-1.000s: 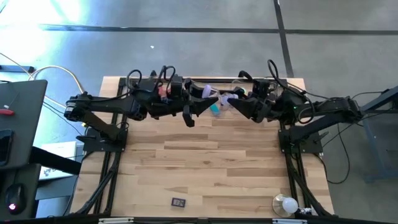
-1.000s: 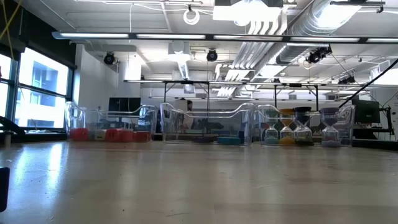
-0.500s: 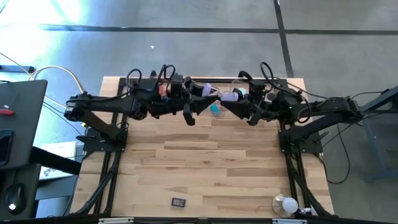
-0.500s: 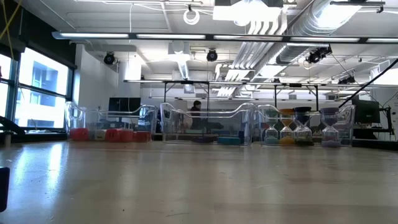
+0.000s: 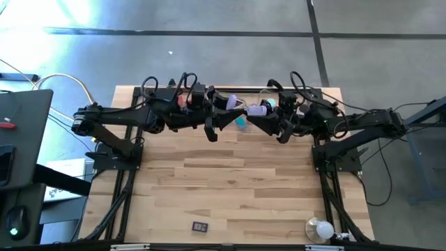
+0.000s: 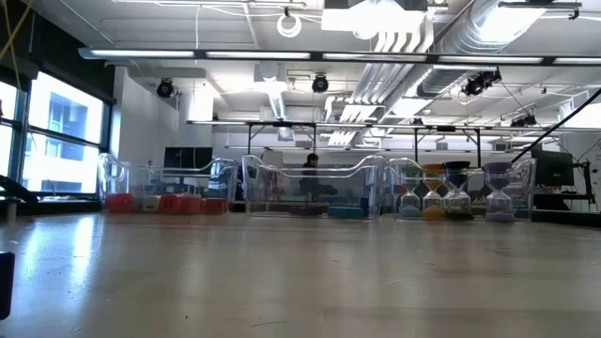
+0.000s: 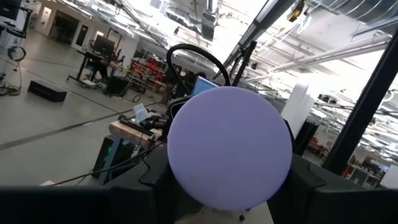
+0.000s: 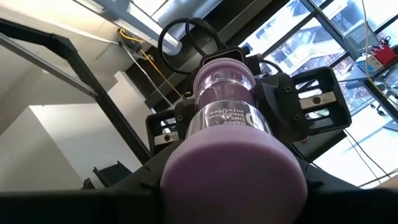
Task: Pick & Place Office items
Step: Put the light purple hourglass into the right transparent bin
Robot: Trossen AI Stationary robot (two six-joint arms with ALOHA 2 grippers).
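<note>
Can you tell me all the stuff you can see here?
lilac sand timer: one, lilac, lifted over the table's far edge
teal piece: one, teal, beside the claws
red blocks: several, red, in a far tray
standing sand timers: about four, mixed colours, in far trays
clear trays: a few, see-through, far edge
white bulb: one, near right corner
small dark box: one, near edge
person: one, far behind
left claw: shut on the timer's one end
right claw: shut on its other end
</note>
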